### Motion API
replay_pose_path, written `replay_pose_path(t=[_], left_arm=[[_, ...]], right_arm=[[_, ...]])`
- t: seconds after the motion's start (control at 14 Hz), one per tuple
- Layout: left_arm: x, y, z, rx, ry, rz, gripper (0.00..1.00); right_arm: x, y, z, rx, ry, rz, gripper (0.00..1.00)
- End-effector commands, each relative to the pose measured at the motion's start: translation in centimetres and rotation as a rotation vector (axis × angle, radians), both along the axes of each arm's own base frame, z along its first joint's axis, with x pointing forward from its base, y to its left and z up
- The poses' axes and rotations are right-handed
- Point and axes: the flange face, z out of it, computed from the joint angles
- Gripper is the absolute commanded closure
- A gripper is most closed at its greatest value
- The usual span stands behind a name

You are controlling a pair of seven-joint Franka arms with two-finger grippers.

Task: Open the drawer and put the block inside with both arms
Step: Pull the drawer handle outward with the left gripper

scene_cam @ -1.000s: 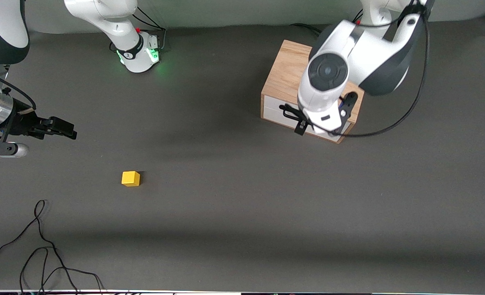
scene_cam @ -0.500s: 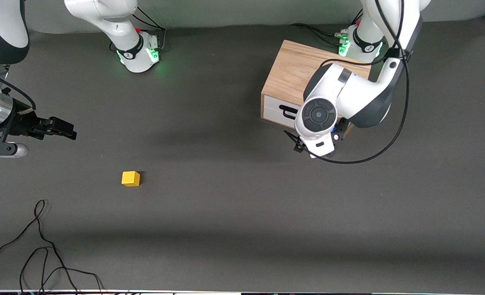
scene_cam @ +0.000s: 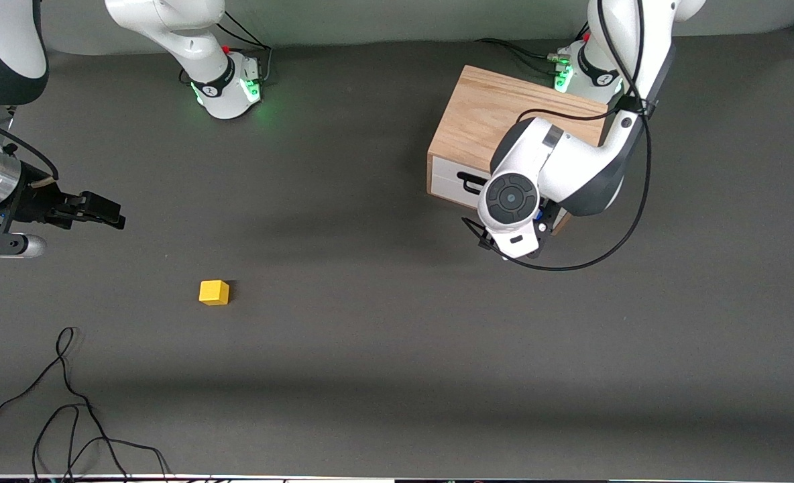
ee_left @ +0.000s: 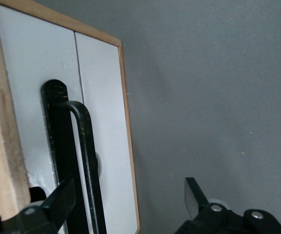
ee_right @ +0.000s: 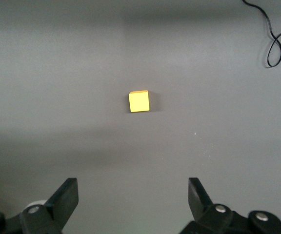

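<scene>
Cabinet (scene_cam: pixel 497 127) was the landmark in the front view: its drawer (scene_cam: pixel 454 181) was closed, the left claw (scene_cam: pixel 507 243) was low before the front panel, and the block (scene_cam: pixel 214 292) lay well apart on the table (scene_cam: pixel 383 349), toward the right arm's end. The right claw (scene_cam: pixel 98 209) waited.

Left wrist view: fingers apart, one finger (ee_left: pixel 57 202) beside the handle (ee_left: pixel 84 161). Judgement: straddle the bar squarely before closing.

Right wrist view: fingers apart above the block.

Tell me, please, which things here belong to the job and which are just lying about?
Job: drawer with its handle, shut in the cabinet; block; left gripper, open by the handle; right gripper, open over the table.
Lying about: cable.
</scene>
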Motion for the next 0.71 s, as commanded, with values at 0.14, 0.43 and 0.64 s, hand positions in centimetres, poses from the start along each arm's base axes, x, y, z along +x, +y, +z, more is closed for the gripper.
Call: replay_pose_path(t=[0.14,0.43,0.64], left_arm=[[-2.1,-0.6,-1.9,0.023,-0.017,0.008,0.0],[-2.4,-1.2,-3.2,0.032,-0.007,0.013,0.0],[-2.1,-1.2,-3.4,0.033,-0.012,0.004,0.0]], right_arm=[[0.1,0.1,0.5,-0.018,-0.026,-0.012,0.0],[0.6,0.1,-0.3,-0.017,-0.043,-0.014,0.0],[1.0,0.3,-2.1,-0.016,-0.046,-0.011,0.0]])
